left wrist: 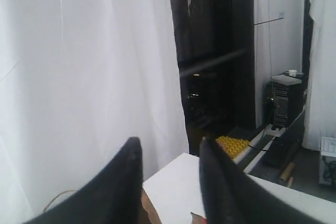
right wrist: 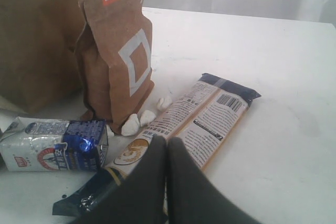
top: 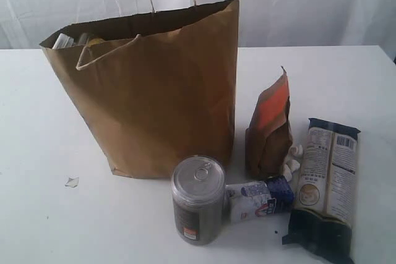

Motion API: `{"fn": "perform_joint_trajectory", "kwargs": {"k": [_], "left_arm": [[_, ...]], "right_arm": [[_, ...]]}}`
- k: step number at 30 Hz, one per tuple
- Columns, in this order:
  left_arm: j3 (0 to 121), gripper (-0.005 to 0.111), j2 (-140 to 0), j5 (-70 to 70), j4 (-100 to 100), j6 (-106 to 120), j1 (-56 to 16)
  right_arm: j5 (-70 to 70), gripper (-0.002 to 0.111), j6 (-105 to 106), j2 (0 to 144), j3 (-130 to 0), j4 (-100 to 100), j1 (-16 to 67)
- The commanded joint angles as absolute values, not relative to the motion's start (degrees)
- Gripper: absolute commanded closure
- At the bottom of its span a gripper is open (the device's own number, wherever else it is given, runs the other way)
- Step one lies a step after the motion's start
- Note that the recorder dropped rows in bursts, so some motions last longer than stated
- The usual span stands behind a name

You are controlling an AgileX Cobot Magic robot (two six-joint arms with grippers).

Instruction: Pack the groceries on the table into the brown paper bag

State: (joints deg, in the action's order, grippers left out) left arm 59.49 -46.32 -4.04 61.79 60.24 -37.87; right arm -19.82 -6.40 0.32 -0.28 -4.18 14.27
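Observation:
The brown paper bag (top: 154, 91) stands upright on the table (top: 346, 78); a pale item and a yellow item (top: 94, 41) peek out of its mouth. In front stand the dark pull-tab can (top: 198, 199) and the brown-orange pouch (top: 270, 131). The white-blue packet (top: 258, 197) and the long pasta packet (top: 326, 187) lie flat. My right gripper (right wrist: 167, 142) is shut with nothing in it, held out in front of the table items, pointing toward the pasta packet (right wrist: 210, 116). My left gripper (left wrist: 168, 148) is open and empty, raised high. Neither gripper shows in the exterior view.
White crumbs (top: 292, 162) lie between the pouch and the pasta packet. A small pale scrap (top: 72, 182) sits left of the bag. White curtains hang behind the table. The left wrist view shows a table corner (left wrist: 178, 182), dark equipment and a yellow mat beyond.

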Motion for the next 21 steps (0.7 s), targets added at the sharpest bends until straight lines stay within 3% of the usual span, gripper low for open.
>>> {"fn": "perform_joint_trajectory", "kwargs": {"k": [1, 5, 13, 21], "left_arm": [[59.7, 0.086, -42.5, -11.0, 57.5, 60.1, -37.8], [59.7, 0.107, -39.6, -20.5, 44.9, 55.9, -37.8], [59.7, 0.107, -37.3, -33.0, 7.9, 16.7, -37.8], [55.0, 0.107, -34.9, -38.0, 1.3, 0.9, -37.8]], "right_arm": [[-19.6, 0.108, -6.3, 0.0, 0.0, -4.6, 14.3], [-19.6, 0.108, -6.3, 0.0, 0.0, -4.6, 14.3], [-19.6, 0.108, -6.3, 0.0, 0.0, -4.6, 14.3], [-19.6, 0.108, -6.3, 0.0, 0.0, -4.6, 14.3]]}}
